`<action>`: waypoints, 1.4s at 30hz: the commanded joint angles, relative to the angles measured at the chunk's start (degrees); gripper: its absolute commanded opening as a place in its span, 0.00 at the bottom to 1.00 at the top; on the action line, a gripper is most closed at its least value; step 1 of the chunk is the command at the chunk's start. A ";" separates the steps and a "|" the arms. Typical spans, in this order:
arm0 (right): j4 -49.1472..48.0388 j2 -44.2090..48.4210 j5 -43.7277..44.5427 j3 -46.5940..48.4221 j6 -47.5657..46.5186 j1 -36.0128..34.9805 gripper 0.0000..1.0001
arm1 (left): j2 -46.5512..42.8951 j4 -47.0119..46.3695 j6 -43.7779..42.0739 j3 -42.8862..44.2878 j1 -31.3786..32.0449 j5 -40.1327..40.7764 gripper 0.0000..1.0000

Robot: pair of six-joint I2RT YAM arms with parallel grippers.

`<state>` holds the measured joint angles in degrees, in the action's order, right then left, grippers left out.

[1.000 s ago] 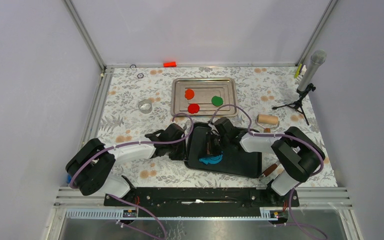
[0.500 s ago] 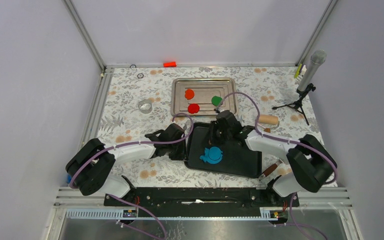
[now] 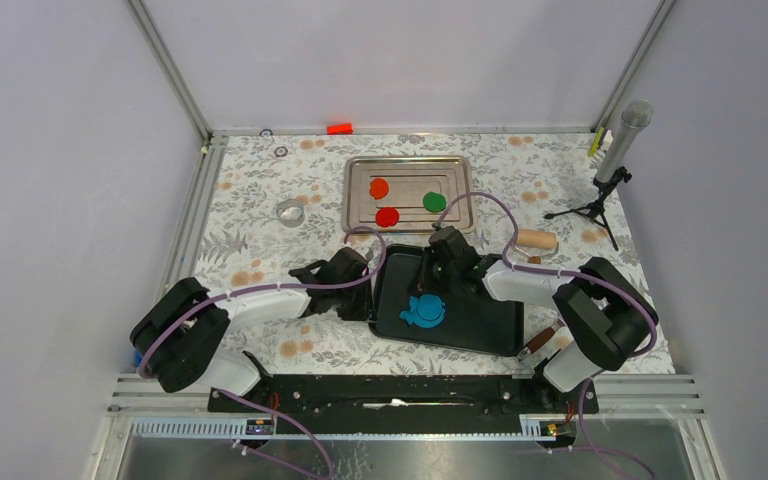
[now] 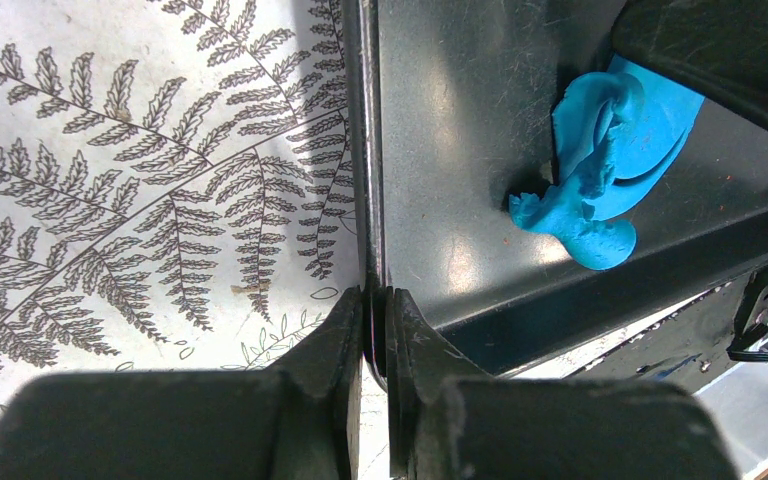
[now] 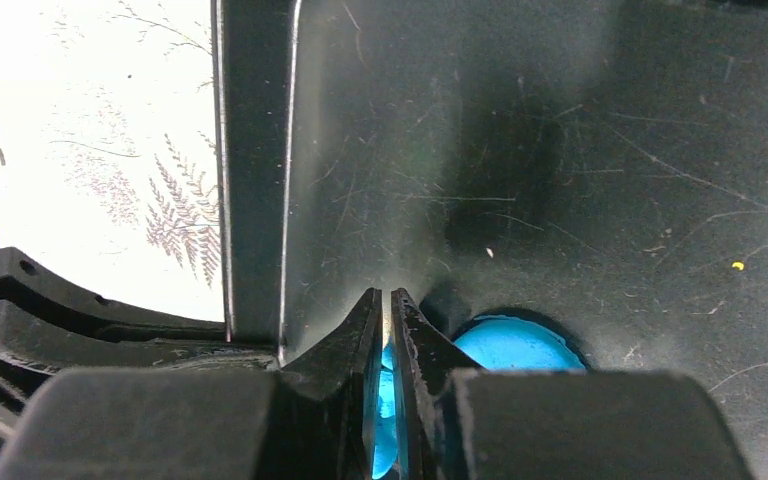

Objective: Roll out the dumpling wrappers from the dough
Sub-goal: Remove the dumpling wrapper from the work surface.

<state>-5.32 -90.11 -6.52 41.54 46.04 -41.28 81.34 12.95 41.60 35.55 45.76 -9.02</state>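
The blue dough lies on the black tray, a round piece with a ragged scrap at its left. My left gripper is shut on the tray's left rim. My right gripper hovers over the tray just beyond the dough, its jaws a thin slit apart. Blue shows in that slit and beside the right finger; I cannot tell whether any is pinched. Orange, red and green dumpling wrappers lie in the silver tray.
A wooden rolling pin lies right of the silver tray, and a brown-handled tool sits by the black tray's right corner. A clear ring rests at the left. A microphone on a tripod stands at the back right.
My right gripper has come off the dough and moved toward the tray's far side. The dough now lies flatter and rounder. The left gripper has not moved.
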 commanded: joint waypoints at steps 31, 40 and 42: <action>1.55 3.26 -19.95 -5.37 -8.24 1.06 0.00 | 2.43 4.72 -2.93 -1.58 0.65 -1.20 0.00; 9.17 5.06 -21.23 -5.55 -11.70 0.35 0.00 | 2.68 4.67 -3.01 -1.58 0.65 -1.31 0.00; 10.99 6.23 -21.30 -6.05 -12.60 0.31 0.00 | 2.81 4.55 -3.09 -1.50 0.65 -1.32 0.00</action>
<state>-0.95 -87.05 -26.11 35.44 36.71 -40.03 81.47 12.80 41.56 35.55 45.76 -9.21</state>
